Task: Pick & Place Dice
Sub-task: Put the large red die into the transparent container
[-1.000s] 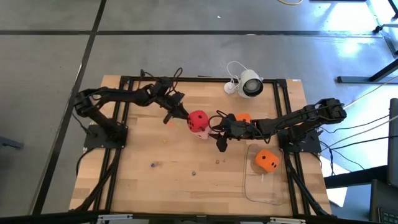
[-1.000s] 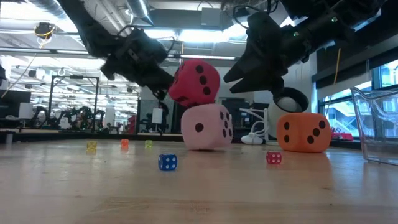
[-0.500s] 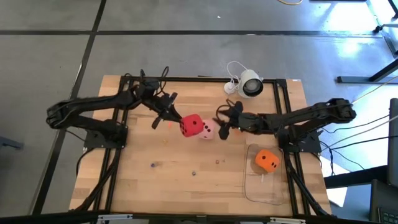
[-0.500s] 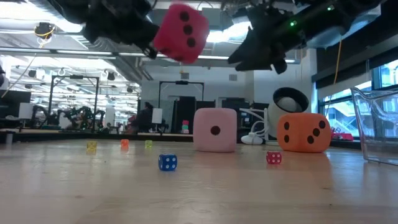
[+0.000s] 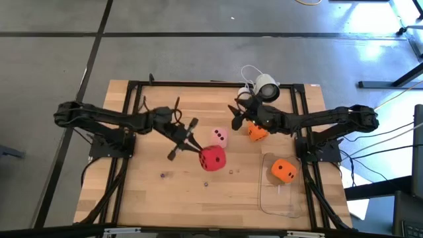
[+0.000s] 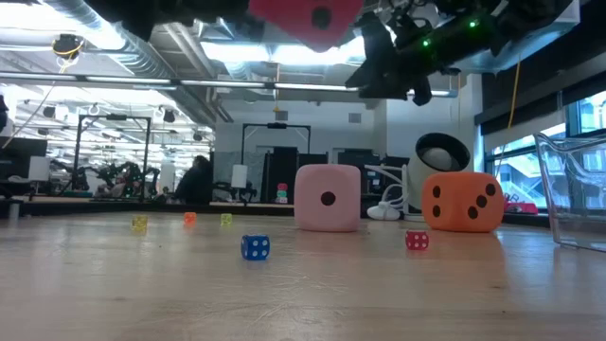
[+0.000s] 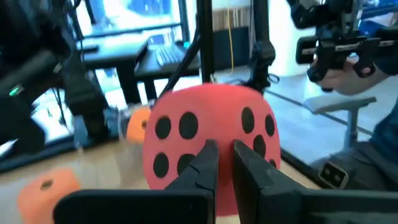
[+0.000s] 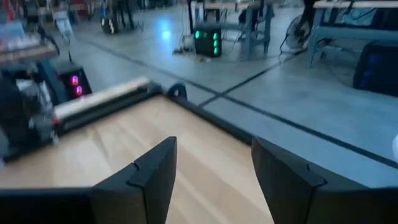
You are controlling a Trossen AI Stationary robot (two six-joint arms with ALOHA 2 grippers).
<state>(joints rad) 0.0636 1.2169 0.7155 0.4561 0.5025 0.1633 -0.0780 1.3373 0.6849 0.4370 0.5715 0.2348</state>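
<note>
Aloft, left fingers (image 7: 219,163) pinch the red die (image 5: 213,158).

Two dark, near-black jointed arms on black bases bolted to a black frame; left arm (image 5: 106,119) at frame left, right arm (image 5: 324,122) at frame right. Thin black cables loop along the links. Green indicator lights show on the right arm, upper right of the low view. Fingers (image 8: 149,180) are flat, dark, angular plates.
</note>
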